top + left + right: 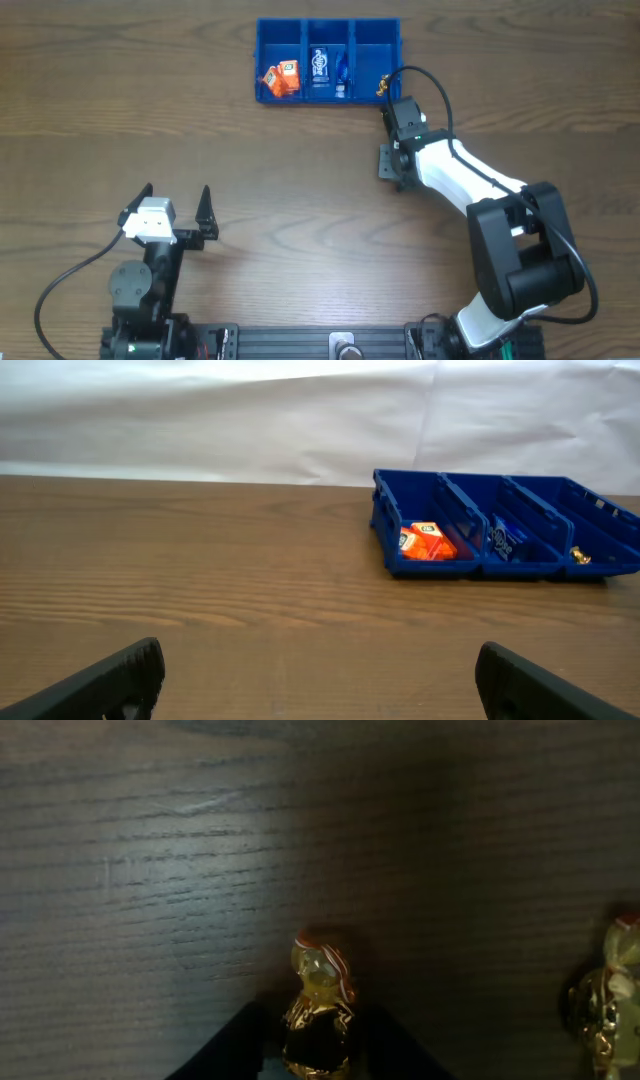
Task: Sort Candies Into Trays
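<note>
A blue tray [328, 24] with three compartments stands at the far middle of the table. Orange candies [281, 77] lie in its left compartment, blue ones [321, 64] in the middle, and a gold candy [381, 88] in the right. My right gripper [390, 162] is low over the wood just in front of the tray's right end. In the right wrist view it [322, 1038] is closing on a gold-wrapped candy [320, 982]. A second gold candy [608, 992] lies on the wood beside it. My left gripper [176, 204] stands open near the front left, holding nothing.
In the left wrist view the tray [470, 565] sits far ahead across bare wood, with a white backdrop behind the table's far edge. The right arm's black cable [440, 95] loops just in front of the tray's right end.
</note>
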`<state>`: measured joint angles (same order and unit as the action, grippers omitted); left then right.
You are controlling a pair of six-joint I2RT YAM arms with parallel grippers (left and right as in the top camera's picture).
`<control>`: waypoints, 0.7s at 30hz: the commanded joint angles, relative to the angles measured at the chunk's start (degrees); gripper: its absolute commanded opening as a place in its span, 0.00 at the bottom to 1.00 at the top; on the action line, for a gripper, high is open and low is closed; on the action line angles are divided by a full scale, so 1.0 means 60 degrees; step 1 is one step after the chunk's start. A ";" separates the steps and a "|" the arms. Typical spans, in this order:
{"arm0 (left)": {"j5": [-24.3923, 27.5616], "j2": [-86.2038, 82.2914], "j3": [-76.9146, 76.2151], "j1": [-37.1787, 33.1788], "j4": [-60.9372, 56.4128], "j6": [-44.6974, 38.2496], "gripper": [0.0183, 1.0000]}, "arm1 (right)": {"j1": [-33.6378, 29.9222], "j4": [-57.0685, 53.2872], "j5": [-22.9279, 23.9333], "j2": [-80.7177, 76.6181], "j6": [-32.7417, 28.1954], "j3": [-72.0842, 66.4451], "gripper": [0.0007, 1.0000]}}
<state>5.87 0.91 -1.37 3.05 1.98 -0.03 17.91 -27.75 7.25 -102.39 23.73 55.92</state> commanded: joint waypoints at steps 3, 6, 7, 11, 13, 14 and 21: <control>0.0171 -0.0069 0.0175 -0.0051 0.0339 -0.0069 1.00 | -0.0051 0.0044 0.0058 -0.0113 0.0087 -0.0062 0.16; 0.0171 -0.0069 0.0175 -0.0051 0.0339 -0.0069 1.00 | -0.0047 0.0073 0.0058 -0.0044 0.0266 -0.0047 0.13; 0.0171 -0.0069 0.0175 -0.0051 0.0339 -0.0069 1.00 | 0.0004 0.0084 0.0036 0.0040 0.0280 -0.0029 0.12; 0.0171 -0.0069 0.0175 -0.0051 0.0339 -0.0069 1.00 | 0.0295 0.0007 0.0073 0.1078 0.0284 0.0364 0.11; 0.0171 -0.0069 0.0175 -0.0051 0.0339 -0.0069 1.00 | 0.0386 -0.0270 0.0208 0.1694 0.0208 0.1031 0.09; 0.0171 -0.0069 0.0175 -0.0051 0.0339 -0.0069 1.00 | 0.0390 -0.0506 0.0259 0.1840 0.0087 0.1530 0.08; 0.0171 -0.0069 0.0175 -0.0051 0.0339 -0.0069 1.00 | 0.0259 -0.1923 0.0863 0.0452 -0.0907 0.6164 0.07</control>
<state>5.89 0.91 -1.37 3.05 1.98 -0.03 20.03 -37.19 8.67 -94.54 21.93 82.35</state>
